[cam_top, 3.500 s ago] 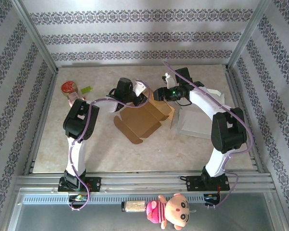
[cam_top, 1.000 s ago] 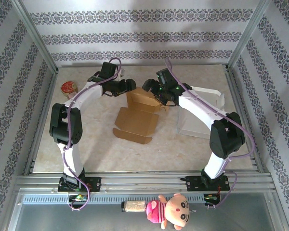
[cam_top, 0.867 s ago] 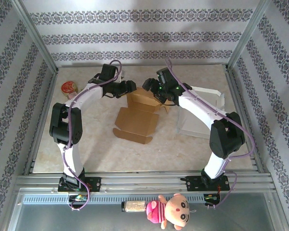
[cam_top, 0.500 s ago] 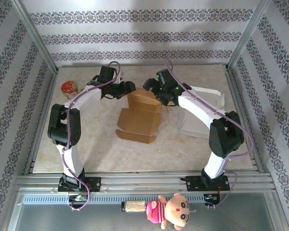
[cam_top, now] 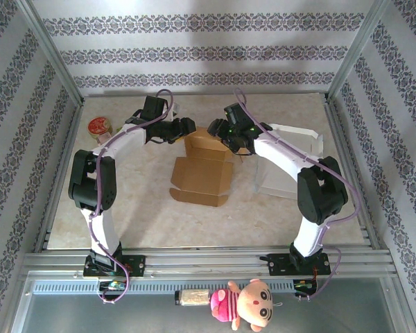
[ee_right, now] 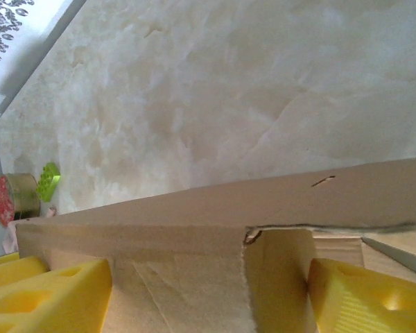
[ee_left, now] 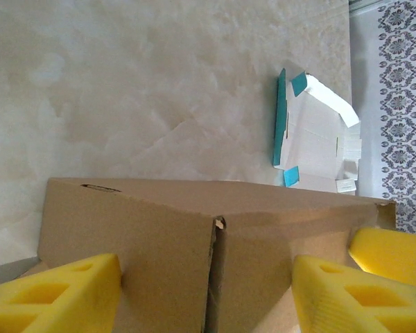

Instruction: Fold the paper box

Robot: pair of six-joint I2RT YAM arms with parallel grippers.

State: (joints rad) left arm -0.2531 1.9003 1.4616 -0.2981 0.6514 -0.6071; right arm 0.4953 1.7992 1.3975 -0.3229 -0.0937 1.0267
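Observation:
The brown paper box (cam_top: 202, 175) lies mid-table, its open lid flap spread toward the near side and its body (cam_top: 209, 143) standing at the far end. My left gripper (cam_top: 186, 127) is at the body's left end. In the left wrist view its yellow fingers (ee_left: 52, 291) stand wide apart at a folded cardboard wall (ee_left: 145, 236), so my left gripper (ee_left: 204, 291) is not shut on it. My right gripper (cam_top: 219, 129) is at the body's right end. Its pads (ee_right: 367, 295) flank and touch a cardboard wall (ee_right: 194, 222), with my right gripper (ee_right: 208, 291) not yet shut on the box.
A flat white and teal carton (ee_left: 312, 132) lies right of the box, under the right arm (cam_top: 291, 161). A red-lidded tin (cam_top: 98, 126) and a small green object (ee_right: 47, 182) sit at the far left. A plush doll (cam_top: 246, 305) lies below the table's near rail.
Both arms shifted a short way at the box's far end. In the last second the box slid slightly right, and the right jaws narrowed toward the wall.

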